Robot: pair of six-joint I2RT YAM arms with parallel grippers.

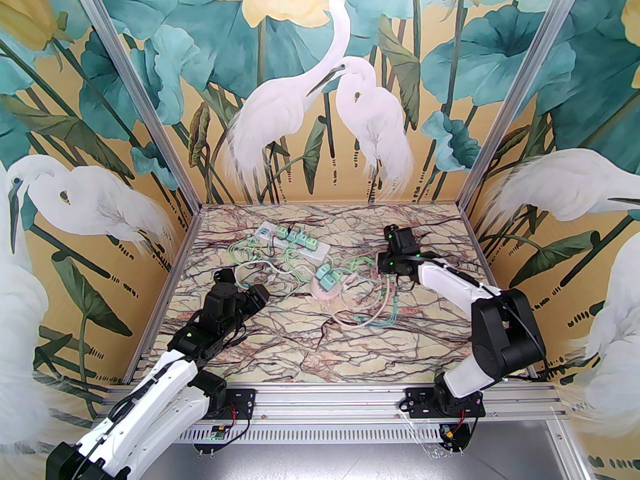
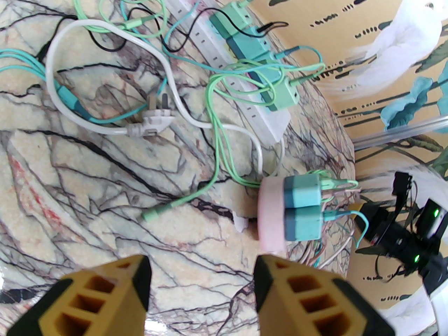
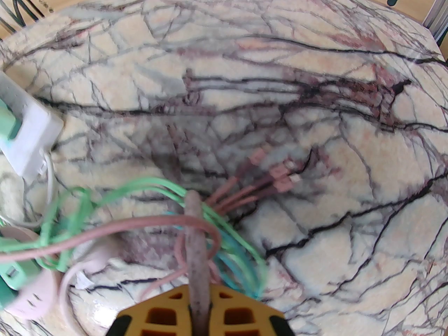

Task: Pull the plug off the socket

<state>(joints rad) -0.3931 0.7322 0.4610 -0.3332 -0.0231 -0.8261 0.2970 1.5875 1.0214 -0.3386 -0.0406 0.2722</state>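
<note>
Now squaring up.
Left gripper (image 2: 202,270) is gaping toward teal plug (image 2: 304,222); right gripper (image 3: 200,305) is clamping pink cord (image 3: 193,215); pull straight.

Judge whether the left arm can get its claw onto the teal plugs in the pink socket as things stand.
Probably yes. The left claw stands open, facing the pink socket and its teal plugs across bare table. A loose green cable end lies to one side, not across the path.
</note>
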